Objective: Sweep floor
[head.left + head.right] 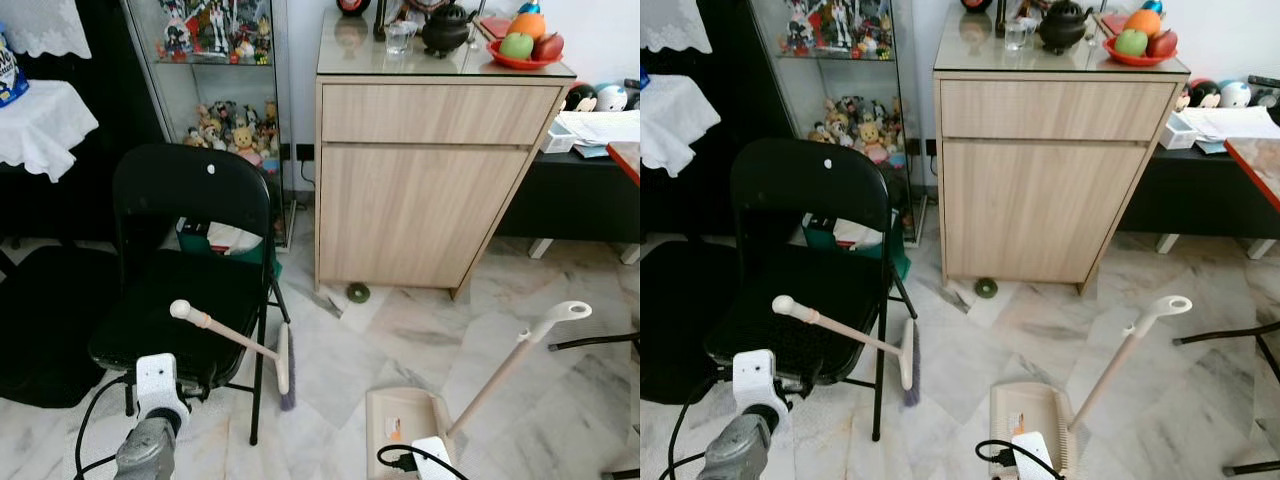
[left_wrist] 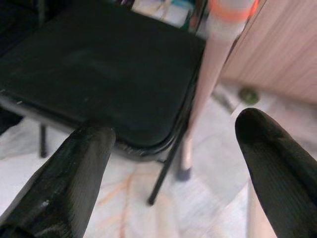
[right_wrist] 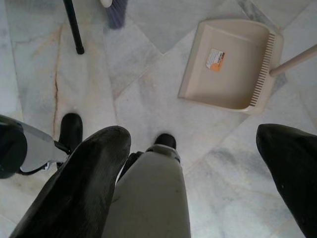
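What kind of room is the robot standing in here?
Most likely a living or dining room in a home. A glass display cabinet holds toy figures, a wooden sideboard carries a teapot and a fruit plate, and the floor is marble tile.

A beige dustpan (image 3: 232, 62) with an orange label lies on grey-veined white marble floor (image 3: 148, 99) beyond the right gripper's black fingers (image 3: 84, 188). Ahead of the left gripper (image 2: 168, 168): black chair (image 2: 99, 74), pale-handled broom (image 1: 250, 345).
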`<state>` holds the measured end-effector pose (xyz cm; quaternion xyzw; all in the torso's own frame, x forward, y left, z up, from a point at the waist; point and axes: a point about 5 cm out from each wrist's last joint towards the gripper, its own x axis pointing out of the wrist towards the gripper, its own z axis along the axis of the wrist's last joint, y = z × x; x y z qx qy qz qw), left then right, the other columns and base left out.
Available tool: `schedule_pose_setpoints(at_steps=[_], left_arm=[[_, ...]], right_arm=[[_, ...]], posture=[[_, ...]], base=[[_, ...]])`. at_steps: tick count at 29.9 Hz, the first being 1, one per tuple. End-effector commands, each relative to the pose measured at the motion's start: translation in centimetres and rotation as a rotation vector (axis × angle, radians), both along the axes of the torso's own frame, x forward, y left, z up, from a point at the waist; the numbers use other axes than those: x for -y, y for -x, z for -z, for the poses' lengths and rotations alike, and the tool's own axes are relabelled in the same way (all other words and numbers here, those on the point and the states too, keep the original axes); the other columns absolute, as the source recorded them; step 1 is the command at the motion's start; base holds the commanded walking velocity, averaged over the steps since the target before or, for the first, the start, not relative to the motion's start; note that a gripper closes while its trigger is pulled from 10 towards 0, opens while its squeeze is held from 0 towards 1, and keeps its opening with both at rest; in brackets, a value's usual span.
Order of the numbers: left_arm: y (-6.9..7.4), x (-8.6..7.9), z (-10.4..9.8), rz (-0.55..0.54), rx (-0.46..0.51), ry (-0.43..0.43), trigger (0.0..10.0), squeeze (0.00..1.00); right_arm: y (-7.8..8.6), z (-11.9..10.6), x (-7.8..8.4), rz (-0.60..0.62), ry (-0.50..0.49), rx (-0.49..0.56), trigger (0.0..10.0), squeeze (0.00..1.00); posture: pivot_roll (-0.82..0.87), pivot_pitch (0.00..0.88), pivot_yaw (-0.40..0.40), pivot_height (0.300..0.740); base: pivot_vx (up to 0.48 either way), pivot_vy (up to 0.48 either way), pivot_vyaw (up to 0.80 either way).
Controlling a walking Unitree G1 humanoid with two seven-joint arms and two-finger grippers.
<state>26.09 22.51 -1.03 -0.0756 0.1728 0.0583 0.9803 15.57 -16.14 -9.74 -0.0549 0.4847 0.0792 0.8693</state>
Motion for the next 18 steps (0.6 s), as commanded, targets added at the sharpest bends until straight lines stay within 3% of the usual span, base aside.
schedule_pose_setpoints(at_steps=[1,11,12,18], left_arm=[[-0.5,0.2,-0.5,0.006,0.032,0.013,10.0,1.0],[-2.0,0.7,-2.0,0.021,0.12,0.053,10.0,1.0],[-2.1,0.7,-2.1,0.018,0.125,0.052,10.0,0.0],[-2.6,0.8,-2.7,0.009,0.163,0.07,10.0,0.0]], right_arm=[[0.1,0.0,0.0,-0.005,0.004,-0.006,10.0,0.0],[1.2,0.5,-0.8,-0.013,-0.004,-0.021,10.0,0.0],[1.2,0.5,-1.0,-0.015,-0.005,-0.022,10.0,0.0],[1.3,0.5,-1.5,-0.025,-0.009,-0.019,10.0,0.0]], posture=[[0.01,0.06,-0.002,0.74],[0.01,0.04,-0.003,0.74],[0.01,0.039,-0.003,0.74],[0.0,0.03,-0.005,0.74]], base=[[0.0,0.0,0.0],[0.0,0.0,0.0],[0.0,0.0,0.0],[0.0,0.0,0.0]])
